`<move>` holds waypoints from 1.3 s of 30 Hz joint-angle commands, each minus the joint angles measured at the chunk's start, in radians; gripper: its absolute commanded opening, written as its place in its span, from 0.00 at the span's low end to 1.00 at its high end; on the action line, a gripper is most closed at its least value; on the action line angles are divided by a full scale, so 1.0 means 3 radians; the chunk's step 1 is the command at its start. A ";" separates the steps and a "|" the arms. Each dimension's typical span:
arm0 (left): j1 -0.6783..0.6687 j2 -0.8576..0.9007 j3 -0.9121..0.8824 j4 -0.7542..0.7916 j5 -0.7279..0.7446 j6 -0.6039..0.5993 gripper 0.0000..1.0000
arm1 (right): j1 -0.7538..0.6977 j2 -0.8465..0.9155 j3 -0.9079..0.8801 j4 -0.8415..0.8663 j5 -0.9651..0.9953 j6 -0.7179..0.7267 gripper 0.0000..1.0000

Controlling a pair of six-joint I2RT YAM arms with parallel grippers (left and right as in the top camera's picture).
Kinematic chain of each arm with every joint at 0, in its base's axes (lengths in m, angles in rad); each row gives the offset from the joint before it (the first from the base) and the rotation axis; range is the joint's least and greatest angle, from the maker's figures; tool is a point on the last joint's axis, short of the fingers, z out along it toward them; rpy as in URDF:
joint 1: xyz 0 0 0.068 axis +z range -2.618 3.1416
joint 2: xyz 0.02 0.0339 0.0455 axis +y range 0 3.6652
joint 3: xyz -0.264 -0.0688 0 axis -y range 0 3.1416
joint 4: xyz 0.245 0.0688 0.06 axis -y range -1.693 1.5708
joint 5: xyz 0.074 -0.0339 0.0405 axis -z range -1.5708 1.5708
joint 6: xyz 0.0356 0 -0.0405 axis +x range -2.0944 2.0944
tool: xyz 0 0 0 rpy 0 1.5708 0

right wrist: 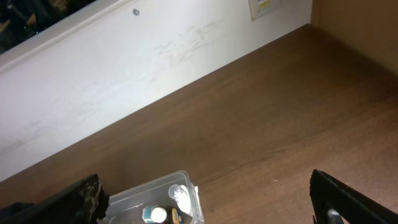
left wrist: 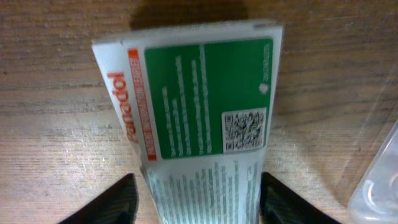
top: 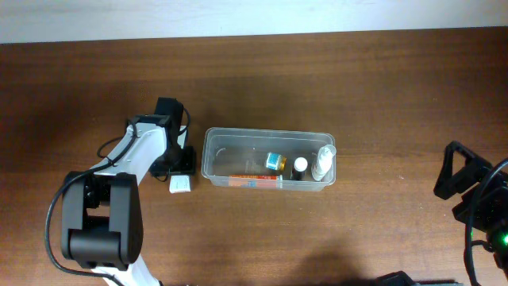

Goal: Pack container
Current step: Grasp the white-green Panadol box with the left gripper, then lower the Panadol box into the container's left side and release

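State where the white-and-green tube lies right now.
The tube lies on the table between the left gripper's fingers, just left of the container in the overhead view.

Tabletop point(top: 357, 79): brown wood grain.
Container point(top: 262, 132): clear tub, centre of tabletop.
Tube point(top: 181, 184): white, lying flat, just left of container's near corner.

Clear container point(top: 262, 132), white packet point(left wrist: 199, 118) with green panel and orange stripe, brown table point(left wrist: 50, 137).
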 commanded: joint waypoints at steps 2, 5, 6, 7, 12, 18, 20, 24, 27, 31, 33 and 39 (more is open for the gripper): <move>-0.0004 0.0004 -0.0023 0.0025 -0.0023 0.0050 0.47 | -0.0031 0.0009 0.0004 0.0009 0.0051 -0.0033 0.98; -0.0004 -0.0004 0.0034 -0.0072 -0.0023 0.0160 0.37 | -0.0031 0.0009 0.0004 0.0009 0.0050 -0.0033 0.98; -0.0004 -0.0006 0.0080 -0.0132 -0.0039 0.0240 0.34 | -0.0031 0.0009 0.0004 0.0009 0.0050 -0.0033 0.98; -0.0004 -0.0020 0.0134 -0.0202 -0.0076 0.0282 0.33 | -0.0031 0.0009 0.0004 0.0009 0.0050 -0.0033 0.98; -0.0004 -0.0195 0.0649 -0.0716 -0.0479 0.0434 0.29 | -0.0031 0.0009 0.0004 0.0009 0.0050 -0.0033 0.98; -0.0060 -0.0587 0.1447 -0.1090 -0.0364 0.0656 0.30 | -0.0031 0.0009 0.0004 0.0009 0.0050 -0.0033 0.98; -0.0128 -0.0718 0.1628 -0.1099 -0.0172 0.0865 0.30 | -0.0031 0.0009 0.0004 0.0009 0.0050 -0.0033 0.98; -0.0380 -0.0940 0.1737 -0.0999 0.0121 0.1404 0.31 | -0.0031 0.0009 0.0004 0.0009 0.0050 -0.0033 0.98; -0.0600 -0.0941 0.1717 -0.0999 0.0120 0.1768 0.30 | -0.0031 0.0009 0.0004 0.0009 0.0050 -0.0033 0.98; -0.0908 -0.0819 0.1560 -0.1002 0.0271 0.2472 0.30 | -0.0031 0.0009 0.0004 0.0009 0.0050 -0.0033 0.98; -0.1039 -0.0727 0.1514 -0.1001 0.0277 0.2780 0.30 | -0.0031 0.0009 0.0004 0.0009 0.0050 -0.0033 0.98; -0.1275 -0.0334 0.1480 -0.0951 0.0277 0.3520 0.31 | -0.0031 0.0009 0.0004 0.0009 0.0050 -0.0033 0.98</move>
